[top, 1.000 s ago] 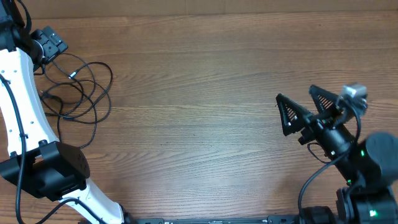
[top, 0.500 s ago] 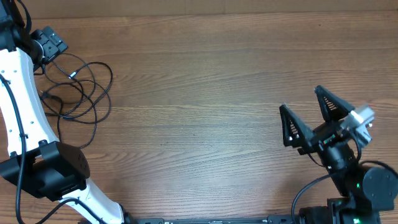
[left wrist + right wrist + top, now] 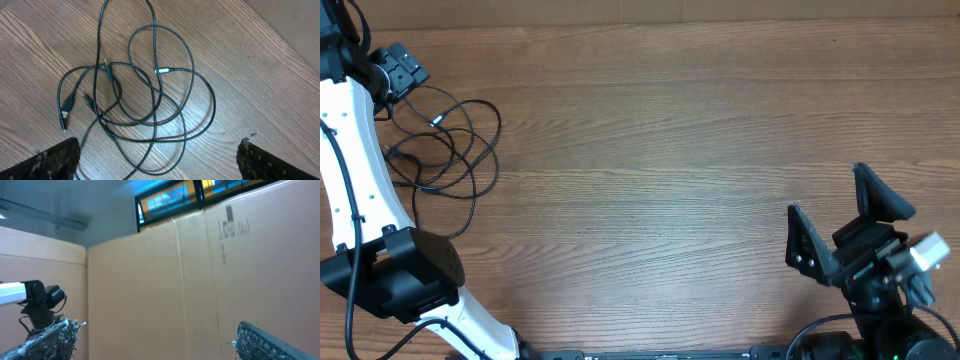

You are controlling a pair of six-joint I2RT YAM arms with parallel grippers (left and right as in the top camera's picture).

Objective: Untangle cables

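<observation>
**Overhead.** The cables (image 3: pixel 448 150) lie in the upper left of the frame as a loose bunch of thin black loops on the wooden table (image 3: pixel 650 130). They are just beside the white left arm (image 3: pixel 350 170), which runs up the left edge. One small bright plug (image 3: pixel 438 120) shows near the top of the bunch. Some strands pass under or against the arm; I cannot tell which. The right gripper (image 3: pixel 842 222) is at the lower right, well apart from the cables. Its two black triangular fingers (image 3: pixel 805 250) are spread wide with nothing between them.

**Left wrist.** The cables (image 3: pixel 145 90) fill the middle of the frame. Several loops cross one another near the centre, and two long strands run off the top edge. A silver-tipped plug (image 3: pixel 165 70) lies inside the upper loop and a black plug (image 3: pixel 65 112) lies at the left. Two more small ends sit among the crossings. The left gripper (image 3: pixel 159 152) looks down on the bunch. Its fingertips (image 3: pixel 52 162) show only in the lower corners, spread far apart and holding nothing. Whether they touch the table I cannot tell.

**Right wrist.** The camera looks away from the table at a cardboard wall (image 3: pixel 200 290), with blue-lit windows (image 3: pixel 170 200) at the top. The left arm (image 3: pixel 35 300) shows small at the lower left. The right gripper (image 3: pixel 157 340) is wide open and empty, its fingers (image 3: pixel 272 342) in the lower corners. No cable is in this view.
</observation>
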